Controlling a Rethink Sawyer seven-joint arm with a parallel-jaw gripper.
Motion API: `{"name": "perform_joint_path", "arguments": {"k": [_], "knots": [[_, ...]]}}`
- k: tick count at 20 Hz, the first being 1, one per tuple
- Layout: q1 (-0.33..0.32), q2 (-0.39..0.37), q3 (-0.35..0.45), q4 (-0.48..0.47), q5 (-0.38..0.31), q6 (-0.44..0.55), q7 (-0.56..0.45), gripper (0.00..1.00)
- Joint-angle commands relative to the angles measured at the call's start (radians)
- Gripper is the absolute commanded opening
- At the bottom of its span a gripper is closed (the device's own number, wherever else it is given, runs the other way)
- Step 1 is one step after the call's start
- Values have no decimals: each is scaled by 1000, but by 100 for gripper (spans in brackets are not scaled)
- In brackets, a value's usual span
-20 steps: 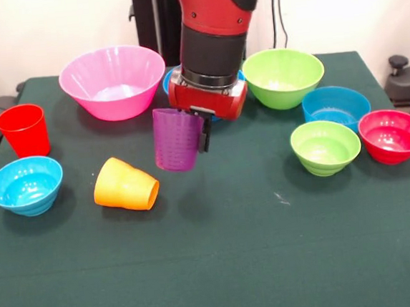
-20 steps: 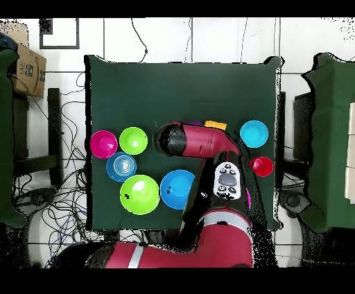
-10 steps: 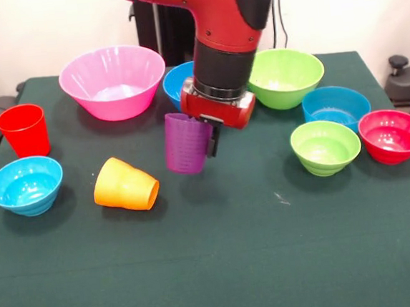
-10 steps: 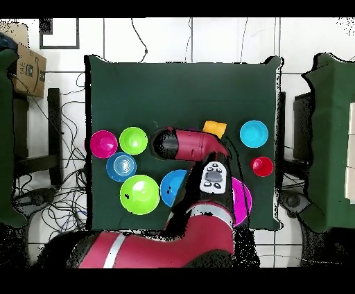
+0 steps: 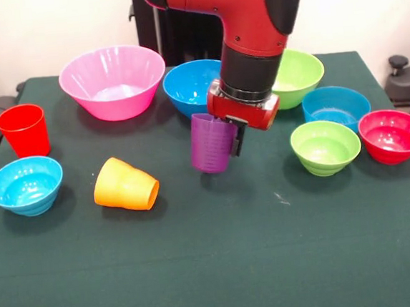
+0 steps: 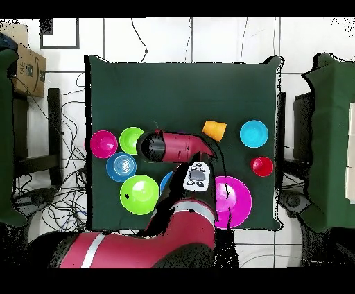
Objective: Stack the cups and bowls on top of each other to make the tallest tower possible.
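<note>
The purple cup (image 5: 213, 143) hangs upright, mouth up, in the gripper (image 5: 225, 131), whose jaws are clamped on the cup's rim and right wall. It sits over the middle of the table (image 5: 215, 267), in front of the mid-sized blue bowl (image 5: 192, 87); whether its base touches the cloth cannot be told. The red arm (image 5: 247, 20) comes down from above and covers part of the big green bowl (image 5: 300, 72).

To the cup's left in the front view, the orange cup (image 5: 126, 185) lies on its side, mouth toward the camera's left. Further left stand the light blue bowl (image 5: 25, 185) and the red cup (image 5: 24, 130), with the pink bowl (image 5: 112, 81) behind. To the right sit the small green bowl (image 5: 325, 146), the small blue bowl (image 5: 336, 106) and the red bowl (image 5: 393, 135).

In the overhead view the arm (image 6: 173, 147) hides the purple cup.
</note>
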Motion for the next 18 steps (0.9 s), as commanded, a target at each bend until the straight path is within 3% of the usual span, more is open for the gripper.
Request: {"name": "perform_joint_path", "arguments": {"k": [1, 18], "knots": [[11, 14, 47, 22, 38, -44, 170, 0], [-39, 109, 68, -27, 19, -123, 130, 0]]}}
